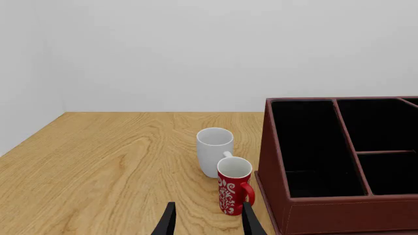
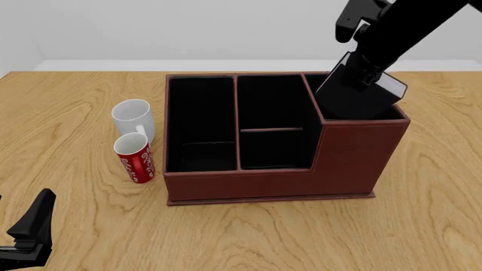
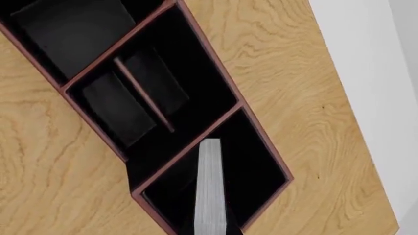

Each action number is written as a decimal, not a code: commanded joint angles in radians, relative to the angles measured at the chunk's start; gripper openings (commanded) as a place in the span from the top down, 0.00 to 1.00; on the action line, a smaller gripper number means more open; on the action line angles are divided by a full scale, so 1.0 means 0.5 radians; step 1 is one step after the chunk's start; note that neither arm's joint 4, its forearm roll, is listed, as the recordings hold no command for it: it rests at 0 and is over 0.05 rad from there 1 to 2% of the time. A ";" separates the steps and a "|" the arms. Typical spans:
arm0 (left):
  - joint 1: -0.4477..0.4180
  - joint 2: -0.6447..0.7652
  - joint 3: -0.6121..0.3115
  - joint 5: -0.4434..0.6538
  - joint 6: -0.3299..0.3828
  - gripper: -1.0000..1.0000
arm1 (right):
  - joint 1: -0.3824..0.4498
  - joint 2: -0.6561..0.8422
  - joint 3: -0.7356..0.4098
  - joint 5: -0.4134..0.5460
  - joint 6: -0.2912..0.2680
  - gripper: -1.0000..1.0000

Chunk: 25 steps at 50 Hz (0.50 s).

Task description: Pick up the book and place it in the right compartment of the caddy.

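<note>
Left gripper (image 2: 30, 228) idles open and empty at lower left.
Upper right, the right gripper (image 2: 367, 69) clamps the tilted book (image 2: 355, 96), lower end inside the caddy's (image 2: 271, 183) right compartment (image 2: 380, 116).

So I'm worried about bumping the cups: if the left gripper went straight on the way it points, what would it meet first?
Probably the red mug, just ahead between the left gripper's open fingertips; the white mug stands behind it. Depth is unclear.

left hand (image 1: 207, 223): open, low, level | right hand (image 2: 367, 69): raised, angled down, clamped on something
</note>
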 commanded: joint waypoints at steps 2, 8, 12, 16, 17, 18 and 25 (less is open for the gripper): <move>0.000 0.000 0.000 0.000 0.000 0.00 | 0.002 0.023 -0.027 0.000 0.077 1.00; 0.000 0.000 0.000 0.000 0.000 0.00 | 0.001 0.051 -0.031 -0.001 0.094 1.00; 0.000 0.000 0.000 0.000 0.000 0.00 | -0.008 0.063 -0.027 -0.002 0.093 1.00; 0.000 0.000 0.000 0.000 0.000 0.00 | -0.020 0.074 -0.025 -0.007 0.091 1.00; 0.000 0.000 0.000 0.000 0.000 0.00 | -0.023 0.078 -0.026 -0.008 0.091 1.00; 0.000 0.000 0.000 0.000 0.000 0.00 | -0.023 0.078 -0.021 -0.010 0.094 1.00; 0.000 0.000 0.000 0.000 0.000 0.00 | -0.018 0.082 0.020 -0.037 0.118 1.00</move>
